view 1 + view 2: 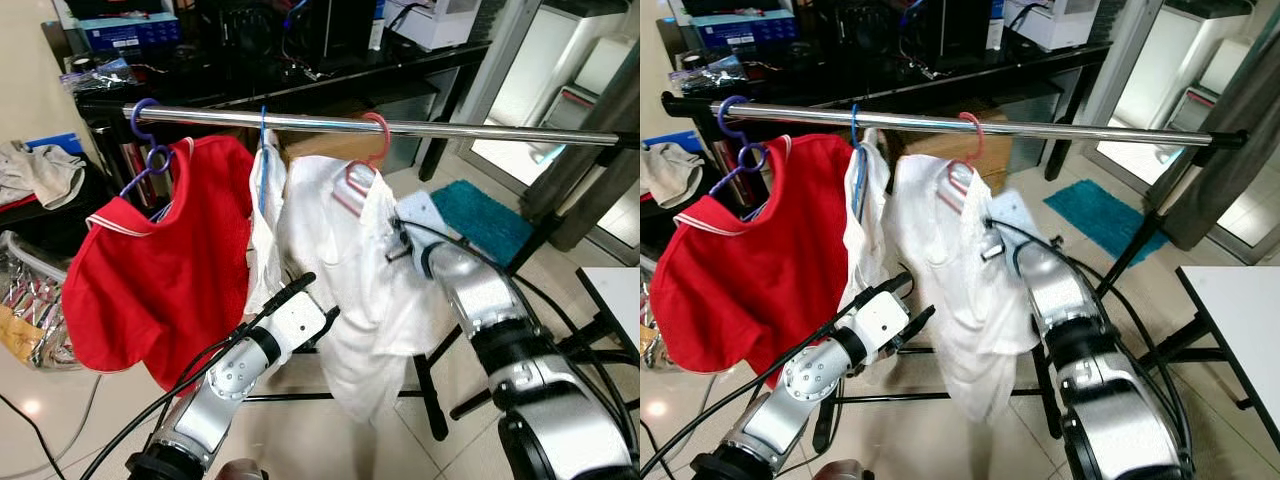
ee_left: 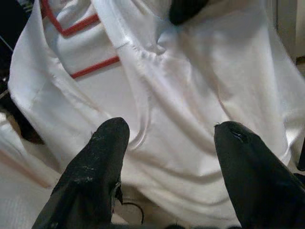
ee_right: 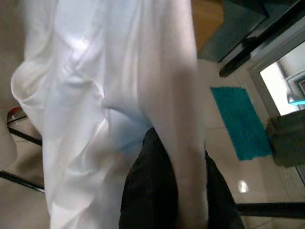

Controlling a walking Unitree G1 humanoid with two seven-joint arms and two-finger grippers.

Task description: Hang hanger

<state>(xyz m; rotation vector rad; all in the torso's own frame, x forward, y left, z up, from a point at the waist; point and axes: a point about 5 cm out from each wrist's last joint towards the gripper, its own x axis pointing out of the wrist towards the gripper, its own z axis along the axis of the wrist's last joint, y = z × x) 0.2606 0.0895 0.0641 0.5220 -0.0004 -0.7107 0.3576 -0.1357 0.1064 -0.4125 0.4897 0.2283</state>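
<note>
A pink hanger point(image 1: 372, 150) hangs hooked over the steel rail point(image 1: 480, 129), carrying a white shirt point(image 1: 350, 290). My right arm point(image 1: 470, 290) reaches into that shirt from the right. In the right wrist view my right gripper point(image 3: 190, 191) is shut on a fold of the white cloth. My left gripper point(image 1: 320, 296) is open, low in front of the shirt's left side. Both its fingertips point(image 2: 107, 138) stand wide apart, just short of the fabric. Another white garment on a blue hanger point(image 1: 263, 130) and a red shirt point(image 1: 160, 270) on a purple hanger point(image 1: 145, 125) hang further left.
A black desk point(image 1: 330, 70) with boxes stands behind the rail. A teal mat point(image 1: 480, 215) lies on the tiled floor to the right, by the rack's black legs point(image 1: 432, 395). A white table corner point(image 1: 620, 290) is at far right. Loose clothes point(image 1: 40, 170) lie at left.
</note>
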